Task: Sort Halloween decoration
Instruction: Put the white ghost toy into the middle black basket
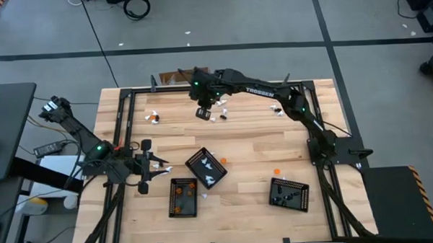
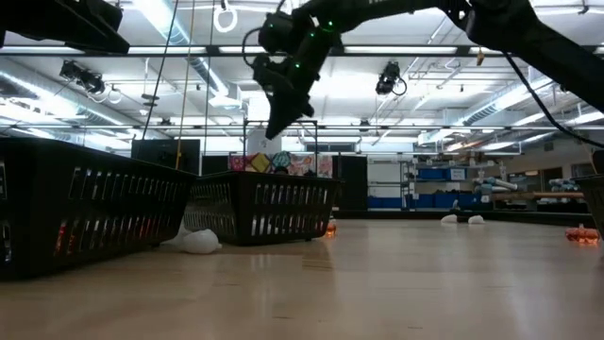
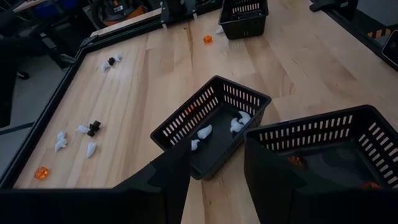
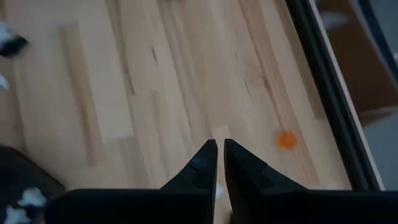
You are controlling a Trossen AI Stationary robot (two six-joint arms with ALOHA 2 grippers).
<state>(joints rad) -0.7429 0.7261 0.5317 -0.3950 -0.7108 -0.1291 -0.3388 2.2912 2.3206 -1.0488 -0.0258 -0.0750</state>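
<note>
With the right tool (image 1: 203,112) raised at 12 o'clock over the tabletop (image 1: 253,145), fingers nearly shut and any held piece not discernible, a pinched white decoration (image 1: 213,118) may be dropped in transit, while the left tool (image 1: 154,166) stands half open, empty, at 8 o'clock.

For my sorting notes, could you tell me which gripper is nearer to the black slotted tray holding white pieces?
Left. The left gripper sits just beside the black slotted tray, while the right gripper hangs well beyond it, towards the table's far edge.
</note>
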